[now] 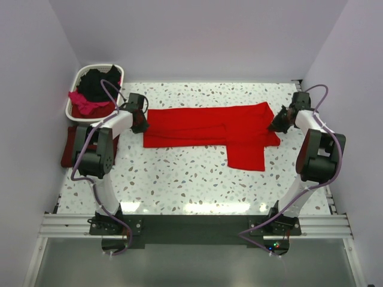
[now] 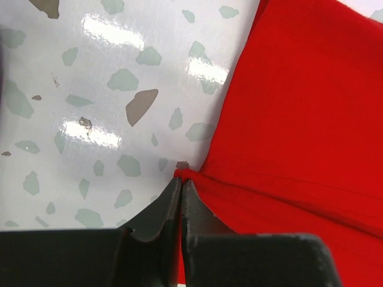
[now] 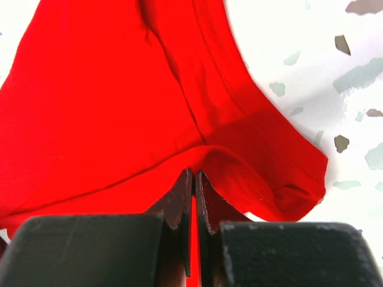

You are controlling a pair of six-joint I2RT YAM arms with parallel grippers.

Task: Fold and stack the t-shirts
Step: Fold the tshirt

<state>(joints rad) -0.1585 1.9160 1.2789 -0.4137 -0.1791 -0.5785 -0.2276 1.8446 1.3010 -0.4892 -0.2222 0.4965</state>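
A bright red t-shirt point(image 1: 203, 125) lies partly folded across the middle of the speckled table, with one flap hanging toward the near side at its right. My left gripper point(image 1: 142, 127) sits at the shirt's left edge. In the left wrist view the left gripper point(image 2: 181, 181) is shut, pinching a corner of the red cloth point(image 2: 299, 119). My right gripper point(image 1: 276, 124) is at the shirt's right end. In the right wrist view the right gripper point(image 3: 194, 173) is shut on a fold of the red cloth point(image 3: 119, 89).
A white laundry basket point(image 1: 76, 81) stands at the back left, holding a black shirt point(image 1: 96, 84) and a magenta-pink shirt point(image 1: 84, 103). A dark maroon shirt point(image 1: 69, 149) lies at the table's left edge beside the left arm. Walls close in on three sides.
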